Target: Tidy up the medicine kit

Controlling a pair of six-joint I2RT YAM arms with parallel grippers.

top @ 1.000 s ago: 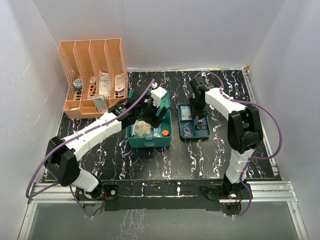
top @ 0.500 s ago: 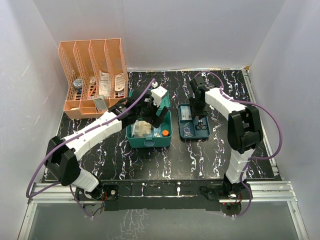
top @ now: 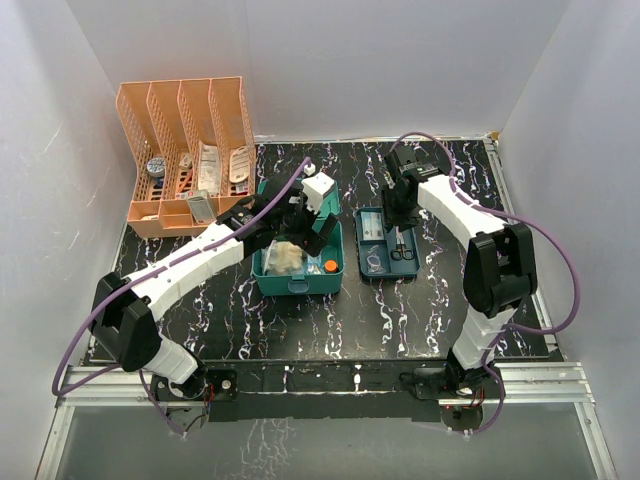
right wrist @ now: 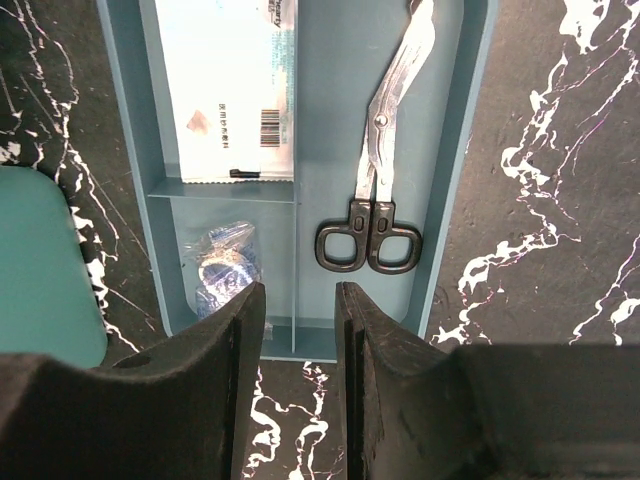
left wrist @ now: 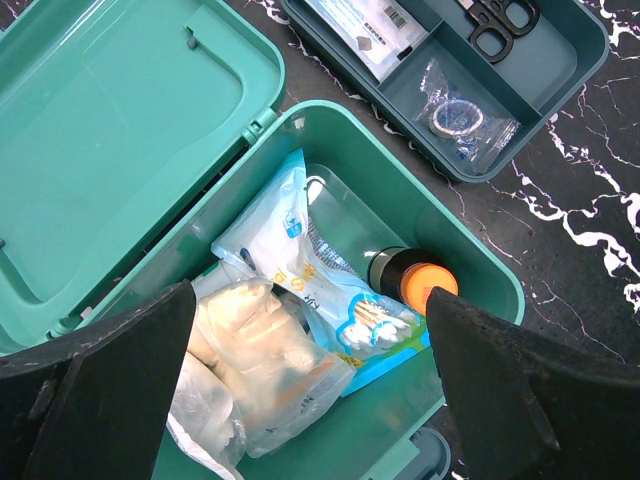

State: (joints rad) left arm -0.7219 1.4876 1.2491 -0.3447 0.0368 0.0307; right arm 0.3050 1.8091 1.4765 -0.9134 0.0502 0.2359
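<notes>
Medicine kit, teal-green rectangular plastic box with rounded corners: mid-table, hinged lid swung fully back, right under left gripper. Fingers spread wide, nothing between them, hanging above the box interior, clear of the contents. Directly below, inside the box: clear plastic bags of cream-white padding at the left end, blue-and-white flat pouch of cotton swabs across the middle, dark bottle with orange cap toward the near right corner.

Other side, right gripper: narrow gap, grips nothing, hangs over the near end of the darker teal divided insert tray. Tray out of the box, flat on the black white-veined marble-look table, just beside the box's right wall. In the tray: silver scissors with black loop handles in the long right compartment, handles toward the gripper, blades shut; white flat sealed packet with barcode in the far left compartment; small clear bag with a bluish roll in the near left compartment.

Further out, far left of the table: orange slotted plastic file rack, near the box's lid side, small items in its slots, too small to identify.
</notes>
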